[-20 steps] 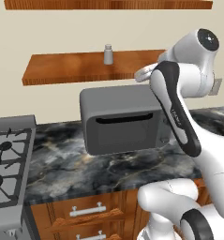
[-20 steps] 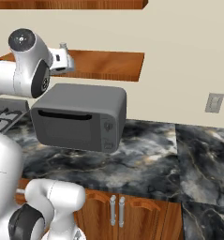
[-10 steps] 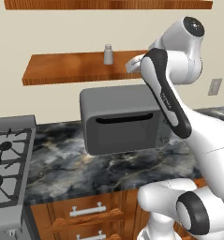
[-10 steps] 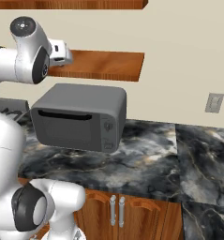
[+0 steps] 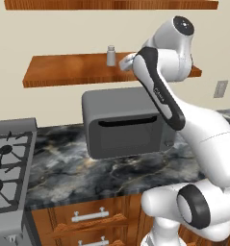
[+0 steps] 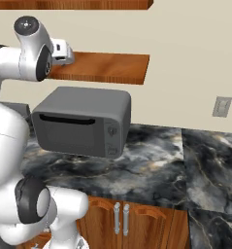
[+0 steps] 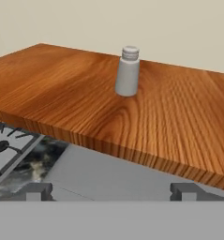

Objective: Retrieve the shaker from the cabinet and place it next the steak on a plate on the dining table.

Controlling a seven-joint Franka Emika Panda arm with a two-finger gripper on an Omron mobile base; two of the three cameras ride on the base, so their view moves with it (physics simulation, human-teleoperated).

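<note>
Hand view, item one: gripper [image 7: 111, 191], two dark fingertips [image 7: 38, 190] spread wide at the bottom of the frame, nothing between them. They sit level with the front edge of the shelf, just short of it.

Item two: shaker [image 7: 127, 71], pale grey, capped, standing upright on the cabinet [image 7: 62, 98] plank. It lies straight ahead of the fingers and a little above their line, set back from the front edge toward the wall, slightly right of centre between the tips. Long axis vertical, so the spread fingers would pass either side of its body if carried forward and lifted somewhat, to my eye. Apart from the gripper; no contact.

Item three, left base view: the same shaker [image 5: 110, 55] stands alone on the plank, just left of the hand [image 5: 127, 62].

Item four: microwave [image 5: 123, 122], directly under the shelf, door shut, contents not visible. Stove [image 5: 8, 168] to its left, nothing on the burners. Marble counter [image 6: 151, 160] beneath.
</note>
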